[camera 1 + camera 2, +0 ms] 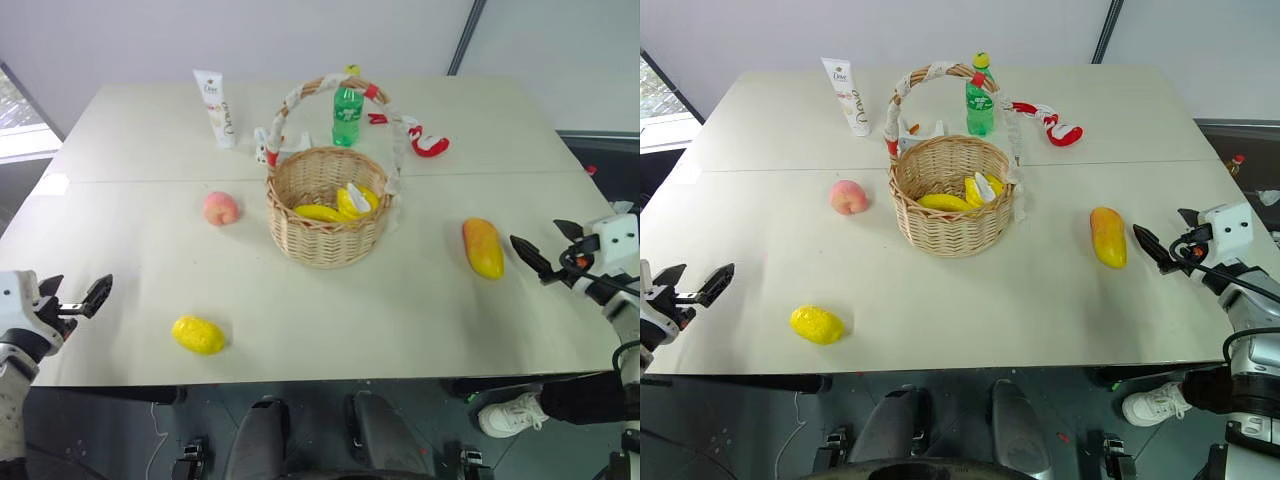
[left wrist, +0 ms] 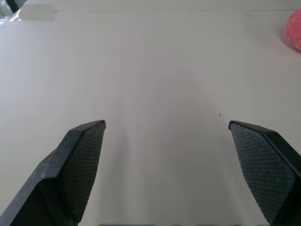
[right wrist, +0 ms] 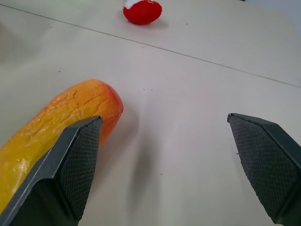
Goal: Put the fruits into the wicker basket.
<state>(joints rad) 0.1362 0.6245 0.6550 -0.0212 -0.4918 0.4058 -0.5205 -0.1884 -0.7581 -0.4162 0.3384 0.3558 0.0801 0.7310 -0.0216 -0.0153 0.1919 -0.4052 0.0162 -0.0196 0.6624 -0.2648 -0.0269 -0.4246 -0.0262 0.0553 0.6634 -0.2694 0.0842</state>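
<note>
The mango [image 1: 483,248] lies on the desk [image 1: 400,320] right of the basket [image 1: 327,205], near the right pincer [image 1: 548,250]; both pincers stand wide open, empty. It looks light, stiff and smooth: grip across its narrow middle.

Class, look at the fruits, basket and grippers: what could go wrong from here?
1. The mango lies off-centre by the open right gripper; a close there might pinch only its end and roll it.
2. The arched handle spans the basket; a drop could clip it.
3. The lemon sits near the table edge by the open left gripper; a nudge might knock it off.
</note>
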